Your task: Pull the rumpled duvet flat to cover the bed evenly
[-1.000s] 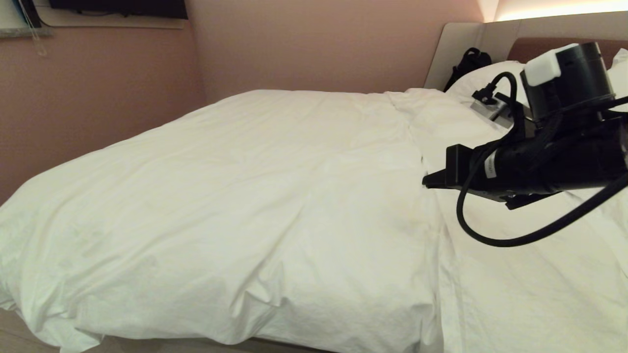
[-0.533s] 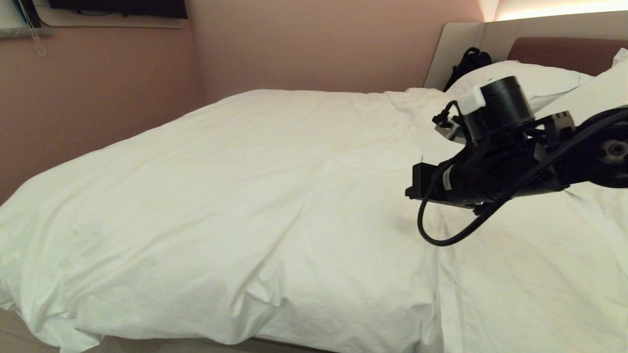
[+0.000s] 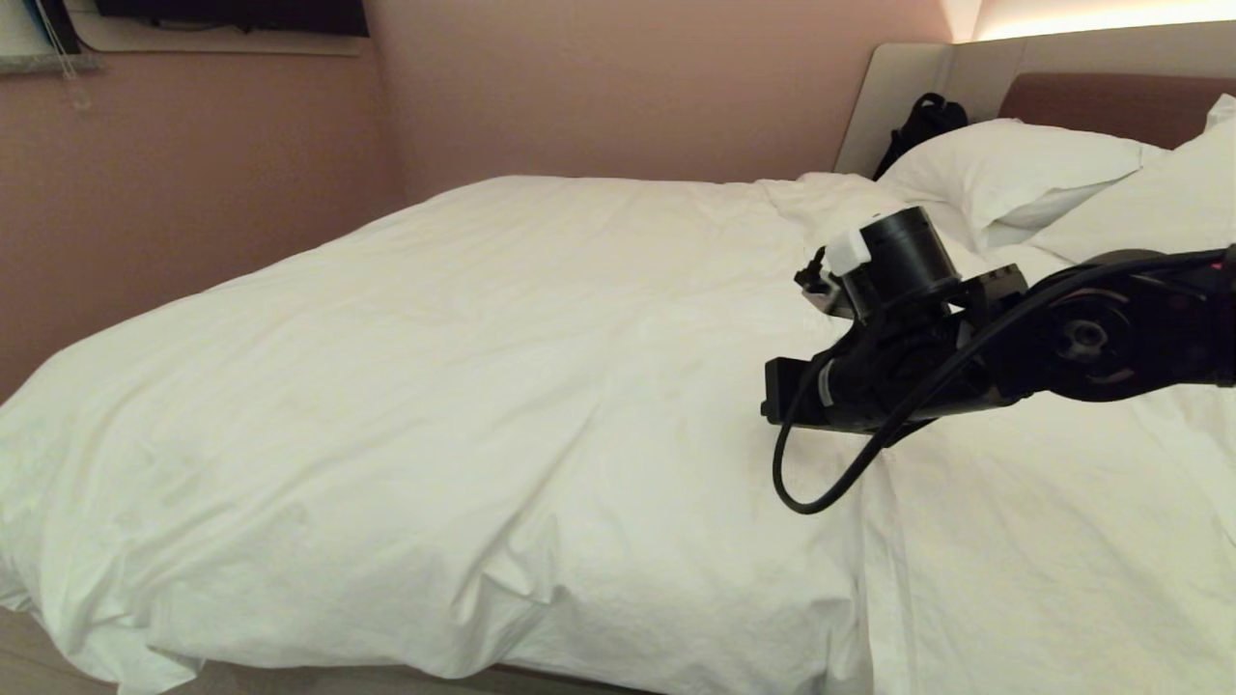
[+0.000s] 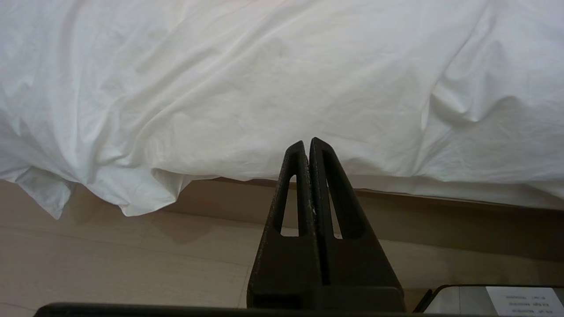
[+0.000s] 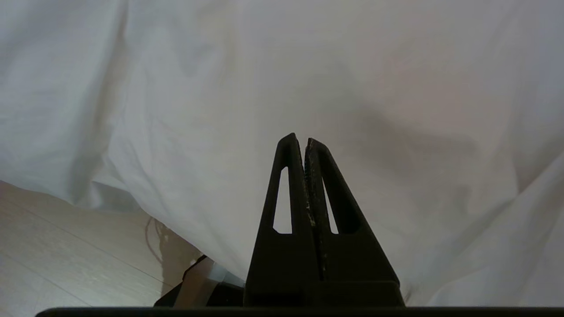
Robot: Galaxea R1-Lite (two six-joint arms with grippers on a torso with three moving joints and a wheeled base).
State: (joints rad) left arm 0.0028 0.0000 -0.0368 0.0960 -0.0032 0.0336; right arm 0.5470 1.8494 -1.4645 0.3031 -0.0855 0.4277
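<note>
The white duvet (image 3: 463, 386) lies finely wrinkled over the left and middle of the bed (image 3: 1091, 97). Its upper edge runs down the bed near my right gripper (image 3: 772, 396). That gripper reaches in from the right, shut and holding nothing, just above the duvet's edge. In the right wrist view the right gripper (image 5: 305, 140) hovers over the duvet (image 5: 374, 88). My left gripper (image 4: 307, 141) is shut and parked low beside the bed, level with the duvet's (image 4: 264, 79) overhanging side. It is outside the head view.
Right of the duvet the bare fitted sheet (image 3: 1024, 560) shows, with two pillows (image 3: 1004, 164) (image 3: 1149, 208) at the headboard. A black bag (image 3: 922, 121) leans behind them. A pink wall (image 3: 193, 193) borders the far side. The bed base (image 4: 440, 207) and pale floor (image 4: 132, 264) lie below.
My right arm has swung left and downward from above the pillows to the duvet's upper edge, its gripper shut throughout. The duvet and left arm have not moved.
</note>
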